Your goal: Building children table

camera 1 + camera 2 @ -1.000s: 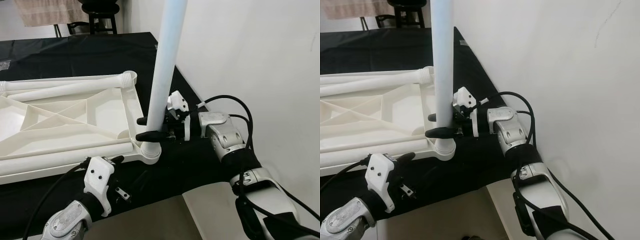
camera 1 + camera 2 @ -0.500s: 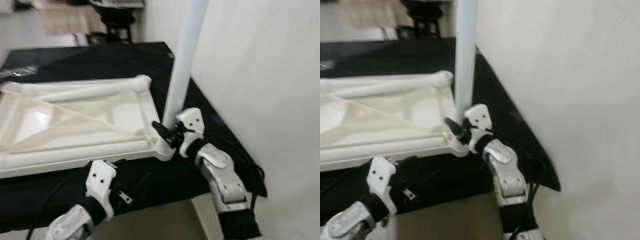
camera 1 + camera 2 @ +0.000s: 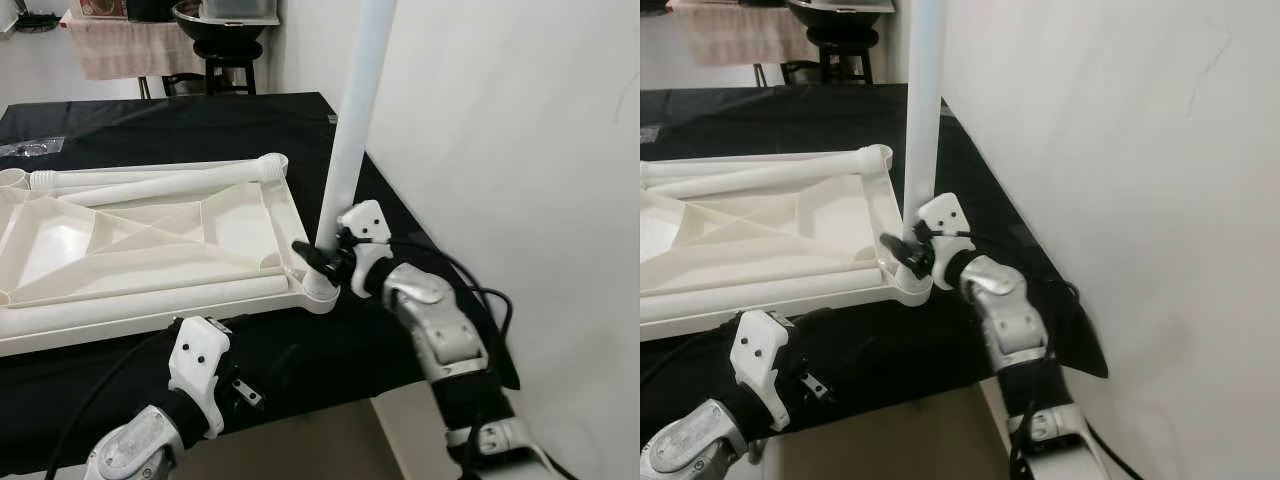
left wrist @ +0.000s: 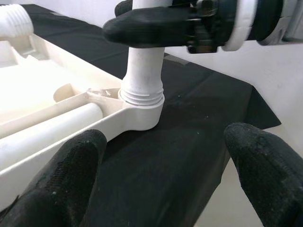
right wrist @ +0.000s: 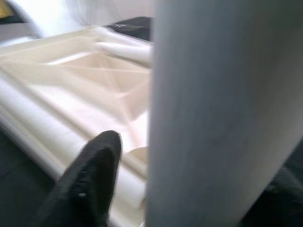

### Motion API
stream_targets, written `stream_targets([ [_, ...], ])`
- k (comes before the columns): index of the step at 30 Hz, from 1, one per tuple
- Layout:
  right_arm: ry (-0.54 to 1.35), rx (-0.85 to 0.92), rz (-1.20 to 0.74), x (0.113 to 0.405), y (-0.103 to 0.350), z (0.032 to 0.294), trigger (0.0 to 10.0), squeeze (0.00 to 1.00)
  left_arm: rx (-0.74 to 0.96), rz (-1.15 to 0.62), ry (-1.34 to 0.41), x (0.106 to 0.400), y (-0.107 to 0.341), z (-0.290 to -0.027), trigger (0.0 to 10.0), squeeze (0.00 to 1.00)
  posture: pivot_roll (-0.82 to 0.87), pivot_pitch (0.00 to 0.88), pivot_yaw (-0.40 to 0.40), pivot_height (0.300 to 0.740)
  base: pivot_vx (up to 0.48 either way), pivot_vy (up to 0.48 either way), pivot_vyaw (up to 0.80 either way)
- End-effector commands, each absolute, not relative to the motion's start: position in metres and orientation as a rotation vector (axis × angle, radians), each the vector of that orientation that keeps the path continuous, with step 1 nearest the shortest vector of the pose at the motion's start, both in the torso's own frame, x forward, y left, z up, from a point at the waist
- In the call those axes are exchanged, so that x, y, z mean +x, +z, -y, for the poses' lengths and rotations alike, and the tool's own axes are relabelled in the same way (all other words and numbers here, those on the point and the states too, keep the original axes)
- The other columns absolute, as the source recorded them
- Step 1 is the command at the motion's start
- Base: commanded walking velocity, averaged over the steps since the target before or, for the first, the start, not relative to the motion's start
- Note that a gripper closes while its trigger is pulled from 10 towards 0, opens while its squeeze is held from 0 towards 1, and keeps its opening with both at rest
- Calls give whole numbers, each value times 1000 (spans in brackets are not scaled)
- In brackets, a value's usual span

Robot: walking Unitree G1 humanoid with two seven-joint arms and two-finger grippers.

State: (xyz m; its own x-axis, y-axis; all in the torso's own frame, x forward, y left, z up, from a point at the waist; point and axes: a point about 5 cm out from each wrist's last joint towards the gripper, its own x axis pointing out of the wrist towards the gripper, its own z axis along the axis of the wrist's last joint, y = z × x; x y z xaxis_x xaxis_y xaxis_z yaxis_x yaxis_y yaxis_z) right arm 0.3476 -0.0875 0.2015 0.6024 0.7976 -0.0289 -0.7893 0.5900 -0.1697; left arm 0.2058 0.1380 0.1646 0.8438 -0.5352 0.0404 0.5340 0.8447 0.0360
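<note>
1. Left eye view: white table top (image 3: 150, 235) lying upside down on the black counter (image 3: 180, 115), with ribs crossing inside it.
2. Tall white leg (image 3: 345, 150) standing upright in the round corner socket (image 3: 318, 288) at the near right corner of the table top, close to the white wall (image 3: 520, 150).
3. Right tool (image 3: 318, 258) pinching the leg low down, just above the socket, one black finger on each side of the tube.
4. Left wrist view: threaded bottom of the leg (image 4: 142, 71) sitting in the socket (image 4: 142, 116), black finger (image 4: 151, 26) of the right tool pressed across the tube just above.
5. Left tool (image 4: 165, 175) spread wide, holding nothing, low over the counter edge, near the socket but not touching it.
6. Left eye view: left arm (image 3: 195, 375) reaching in from below, in front of the long near edge of the table top.
7. More white legs lying flat along the table top: one (image 3: 160, 185) at the far edge with a threaded end, one (image 3: 150, 300) along the near edge.
8. Right wrist view: leg (image 5: 222, 113) very close and blurry, one black finger (image 5: 90, 184) beside it, table top (image 5: 71, 80) behind.
9. Stool (image 3: 225, 50) and hanging cloth (image 3: 125, 45) far back past the counter.
</note>
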Motion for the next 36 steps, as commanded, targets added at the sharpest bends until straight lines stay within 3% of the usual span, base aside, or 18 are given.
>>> stream_targets([
  [1,1128,-177,83,346,208,84,10000,1000,19,30,-568,207,162,-137,10000,0,75,166,-140,740,0,0,0],
  [3,1240,-216,71,348,214,87,10000,1000,21,32,-564,207,162,-137,10000,0,80,167,-142,740,0,0,0],
  [4,1322,-250,57,347,216,88,10000,447,23,34,-562,207,163,-138,10000,0,82,170,-142,740,0,0,0],
  [6,1374,-275,46,347,218,89,10000,447,24,34,-561,208,163,-138,10000,0,82,170,-142,740,0,0,0],
  [7,1424,-291,28,347,220,88,10000,0,25,34,-560,208,163,-138,10000,0,85,174,-143,740,0,0,0],
  [12,1462,-310,14,356,227,83,10000,0,28,33,-563,208,164,-139,10000,0,93,191,-136,740,0,0,0],
  [13,1466,-313,6,359,229,81,4235,0,31,30,-566,208,165,-140,10000,0,100,200,-128,740,0,0,0],
  [15,1479,-306,-5,361,230,81,4353,0,35,26,-569,207,165,-140,10000,0,101,202,-127,740,0,0,0],
  [16,1511,-302,-19,361,229,82,0,0,37,25,-570,207,165,-141,10000,0,112,210,-125,740,0,0,0],
  [21,1513,-295,-39,364,228,87,0,0,44,24,-568,205,167,-143,10000,0,118,216,-124,740,0,0,0],
  [25,1318,-301,-50,374,217,104,0,0,49,29,-565,204,171,-144,10000,0,111,229,-119,740,0,0,0],
  [28,1012,-273,-151,376,186,122,0,0,53,32,-565,203,172,-145,10000,0,105,239,-126,740,0,0,0],
  [29,1012,-273,-151,376,186,122,0,0,53,32,-565,203,172,-145,10000,0,105,239,-126,740,0,0,0],
  [30,630,-202,-243,369,155,132,0,0,61,31,-560,202,174,-148,10000,0,116,244,-119,740,0,0,0],
  [31,630,-202,-243,369,155,132,0,0,61,31,-560,202,174,-148,10000,0,116,244,-119,740,0,0,0],
  [32,416,-157,-290,364,143,139,0,0,65,30,-558,202,174,-150,10000,0,116,244,-119,740,0,0,0],
  [34,462,-109,-327,320,124,114,0,0,72,29,-552,202,176,-154,10000,0,102,244,-89,740,0,0,0],
  [36,462,-109,-327,320,124,114,0,0,72,29,-552,202,176,-154,10000,0,102,244,-89,740,0,0,0],
])
